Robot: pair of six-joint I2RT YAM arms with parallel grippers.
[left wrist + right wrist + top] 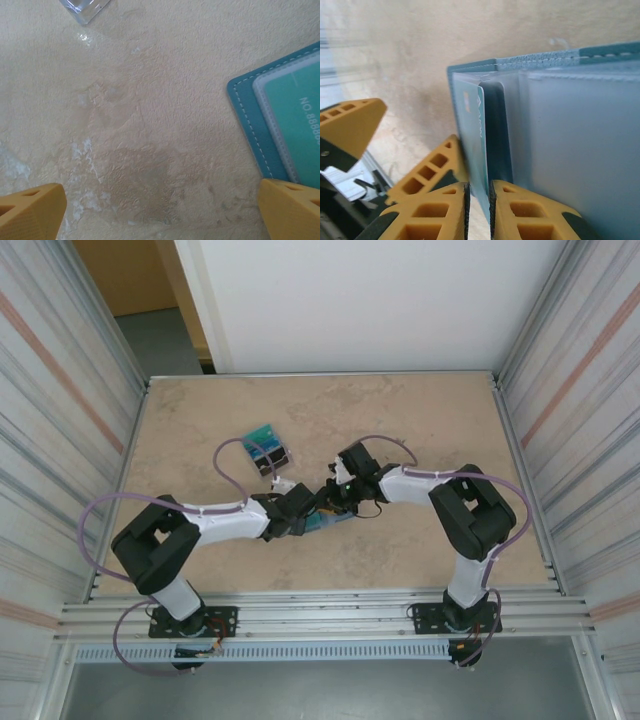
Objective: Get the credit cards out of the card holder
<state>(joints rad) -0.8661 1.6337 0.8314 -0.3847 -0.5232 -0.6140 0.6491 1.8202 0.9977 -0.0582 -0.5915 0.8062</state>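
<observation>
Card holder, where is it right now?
In the top view the card holder lies mid-table between the left gripper and right gripper, with the loose card pile farther back on the left.

Left tool (160, 214) gapes wide; right tool (479, 210) pinched nearly closed.

The surface (420, 420) is a beige, marbled board. In the left wrist view its finish is finely textured, with pale scuffed patches. A ribbed aluminium rail (320, 615) runs along its near edge. Corrugated metal walls stand on the left (50, 390) and on the right (590, 370). A white panel (370, 300) stands upright behind the far edge. Beside it are a grey floor (160, 340) and an orange-brown panel (130, 275). A clear plastic corner (82, 9) lies on the surface.
</observation>
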